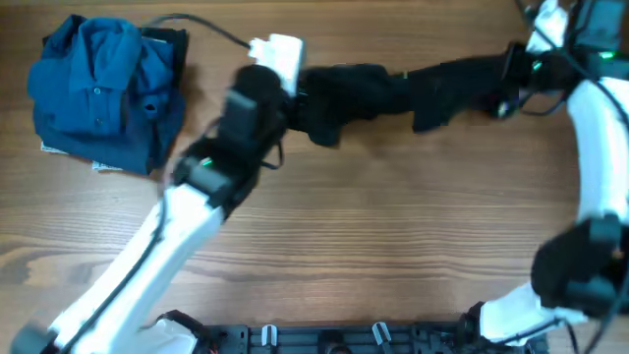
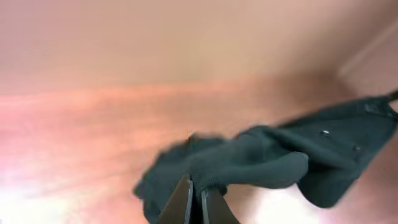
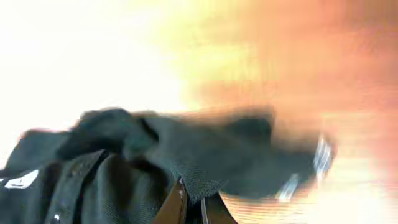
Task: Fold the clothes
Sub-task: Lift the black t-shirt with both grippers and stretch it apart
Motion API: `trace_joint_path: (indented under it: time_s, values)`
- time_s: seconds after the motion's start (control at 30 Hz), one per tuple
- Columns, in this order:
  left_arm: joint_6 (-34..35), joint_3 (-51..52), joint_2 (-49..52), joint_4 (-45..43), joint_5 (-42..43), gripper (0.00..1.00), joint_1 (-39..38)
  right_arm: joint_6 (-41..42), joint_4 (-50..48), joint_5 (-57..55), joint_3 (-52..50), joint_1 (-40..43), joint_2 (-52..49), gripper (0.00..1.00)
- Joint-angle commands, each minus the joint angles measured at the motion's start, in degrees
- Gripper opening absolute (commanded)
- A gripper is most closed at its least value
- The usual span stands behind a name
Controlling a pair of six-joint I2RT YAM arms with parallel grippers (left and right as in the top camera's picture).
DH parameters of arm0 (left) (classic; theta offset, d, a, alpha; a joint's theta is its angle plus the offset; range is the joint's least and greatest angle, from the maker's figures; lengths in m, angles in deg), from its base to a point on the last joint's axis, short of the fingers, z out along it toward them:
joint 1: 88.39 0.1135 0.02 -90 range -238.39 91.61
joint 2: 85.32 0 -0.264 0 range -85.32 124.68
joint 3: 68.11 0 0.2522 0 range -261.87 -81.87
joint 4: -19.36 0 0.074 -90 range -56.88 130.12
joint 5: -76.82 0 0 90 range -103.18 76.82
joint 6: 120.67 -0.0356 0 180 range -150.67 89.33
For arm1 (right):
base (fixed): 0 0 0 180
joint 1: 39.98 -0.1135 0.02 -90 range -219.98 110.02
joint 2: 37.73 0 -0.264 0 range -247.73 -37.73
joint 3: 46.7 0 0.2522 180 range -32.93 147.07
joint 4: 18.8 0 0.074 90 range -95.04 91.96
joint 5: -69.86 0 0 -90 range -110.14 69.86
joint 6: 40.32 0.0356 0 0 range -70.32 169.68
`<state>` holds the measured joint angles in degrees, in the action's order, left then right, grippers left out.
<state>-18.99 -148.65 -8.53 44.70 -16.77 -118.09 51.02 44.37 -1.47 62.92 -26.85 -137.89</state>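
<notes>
- The left gripper is pinching a fold of the black shirt, its two fingers pressed together on the fabric at the garment's left end.
- The right gripper is clamping the other end, jaws closed tight on dark cloth near the far right corner of the wooden table.
- The shirt is hanging bunched into a long, rumpled band between the two arms, running across the far half of the table from centre to right; whether it is touching the wood cannot be told.
- In the right wrist view, a small white mark is showing on the cloth at the lower left edge, too blurred to read.
- In the left wrist view, the fabric is spreading wider toward the right, with a couple of tiny pale dots on it.
- A blue collared shirt is sitting folded on a low pile at the far left corner, well apart from the black one.
</notes>
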Motion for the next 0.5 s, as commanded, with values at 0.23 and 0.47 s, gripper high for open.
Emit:
trace_joint_path:
  time_s: [0.23,0.47]
  values:
    - [0.79,-1.25,-18.99,-0.17,-1.46,0.04,1.44,0.28,12.61,1.97,11.5,-0.17,17.29,0.04]
    - [0.79,-2.73,-30.77,0.24,-1.44,0.04,1.42,0.11,20.13,1.11,16.79,-0.17,28.28,0.04]
